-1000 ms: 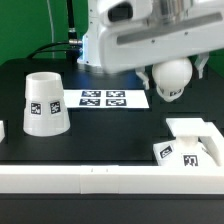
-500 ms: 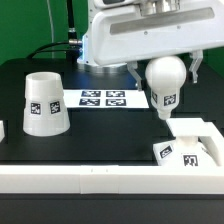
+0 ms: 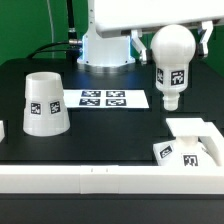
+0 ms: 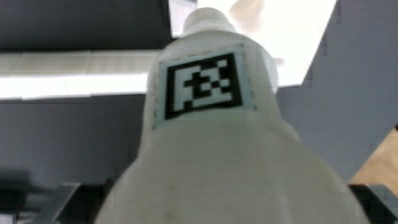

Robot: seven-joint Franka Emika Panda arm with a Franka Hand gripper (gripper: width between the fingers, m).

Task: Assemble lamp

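My gripper (image 3: 171, 40) is shut on the round head of the white bulb (image 3: 171, 62) and holds it in the air, neck pointing down, with a tag on the neck. It hangs above the table at the exterior view's right, higher than the flat square base (image 3: 186, 132) and further back. The tapered shade (image 3: 45, 103) stands on the table at the exterior view's left, well away. In the wrist view the bulb (image 4: 205, 120) fills the picture, and dark fingers (image 4: 64, 200) show at its sides.
The marker board (image 3: 104, 98) lies flat on the black table behind the middle. Long white border bars (image 3: 90, 179) run along the front edge and meet the base's corner at the exterior view's right. The robot's white body (image 3: 108, 45) stands at the back.
The bulb has turned from lying tilted under the arm to upright with its neck down, and it has risen. The shade and the base have not moved.
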